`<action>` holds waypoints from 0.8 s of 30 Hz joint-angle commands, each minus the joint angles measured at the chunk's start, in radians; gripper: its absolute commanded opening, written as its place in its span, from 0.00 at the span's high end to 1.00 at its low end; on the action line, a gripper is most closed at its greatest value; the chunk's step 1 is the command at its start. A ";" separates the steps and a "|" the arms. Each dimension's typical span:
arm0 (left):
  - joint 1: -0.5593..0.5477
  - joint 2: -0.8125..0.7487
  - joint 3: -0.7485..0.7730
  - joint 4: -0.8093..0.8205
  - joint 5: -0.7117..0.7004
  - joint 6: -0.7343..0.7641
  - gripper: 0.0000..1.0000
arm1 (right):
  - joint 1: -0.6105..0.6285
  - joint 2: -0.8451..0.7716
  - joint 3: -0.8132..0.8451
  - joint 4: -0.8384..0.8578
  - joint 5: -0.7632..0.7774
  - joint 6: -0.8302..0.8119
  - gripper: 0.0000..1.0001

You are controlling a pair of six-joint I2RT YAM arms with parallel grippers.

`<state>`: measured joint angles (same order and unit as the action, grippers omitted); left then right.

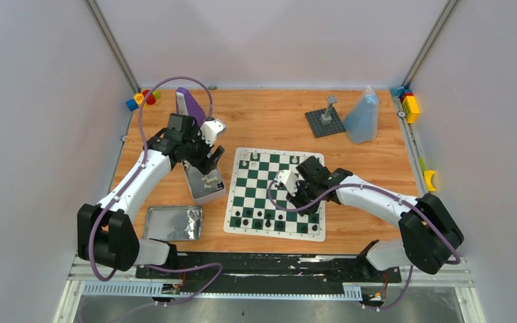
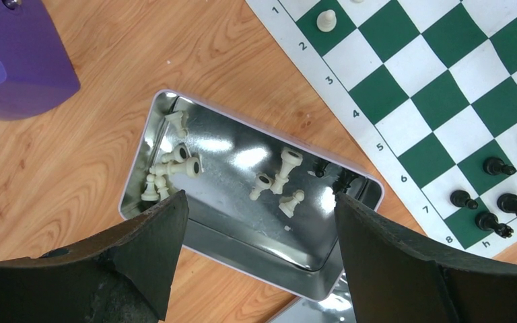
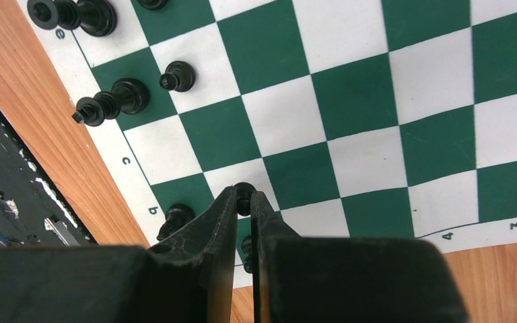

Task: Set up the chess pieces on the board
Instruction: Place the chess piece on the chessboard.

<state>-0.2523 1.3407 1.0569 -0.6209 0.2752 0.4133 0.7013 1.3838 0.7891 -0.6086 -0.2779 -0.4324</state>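
The right gripper (image 3: pixel 244 202) is clenching a small black piece (image 3: pixel 244 190) over the board (image 3: pixel 370 141), at its near rows, where other black pieces (image 3: pixel 122 97) are sitting. Farther left, the left gripper (image 2: pixel 259 208) is hovering, spread wide, above a metal tin (image 2: pixel 225 178) holding white pieces (image 2: pixel 284 168), just beside the board.

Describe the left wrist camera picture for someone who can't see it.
The left gripper, its black fingers spread wide, hangs over an open metal tin holding loose white chess pieces. To the right, on the wooden table, lies the green-and-white board, with black pieces at lower right and one white piece at top.
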 commanded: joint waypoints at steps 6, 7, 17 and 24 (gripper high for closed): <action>0.006 -0.006 0.039 0.004 -0.001 -0.023 0.13 | 0.026 -0.001 -0.018 0.011 0.025 -0.015 0.98; 0.006 -0.006 0.038 0.003 0.001 -0.022 0.13 | 0.027 0.002 -0.019 0.010 0.026 -0.016 0.98; 0.006 -0.013 0.036 0.003 0.001 -0.021 0.12 | 0.036 0.008 -0.020 0.010 0.027 -0.017 0.95; 0.006 -0.017 0.033 0.003 0.001 -0.020 0.12 | 0.040 0.019 -0.024 0.013 0.042 -0.017 0.91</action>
<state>-0.2516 1.3407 1.0576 -0.6209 0.2745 0.4091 0.7326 1.3911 0.7662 -0.6106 -0.2543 -0.4397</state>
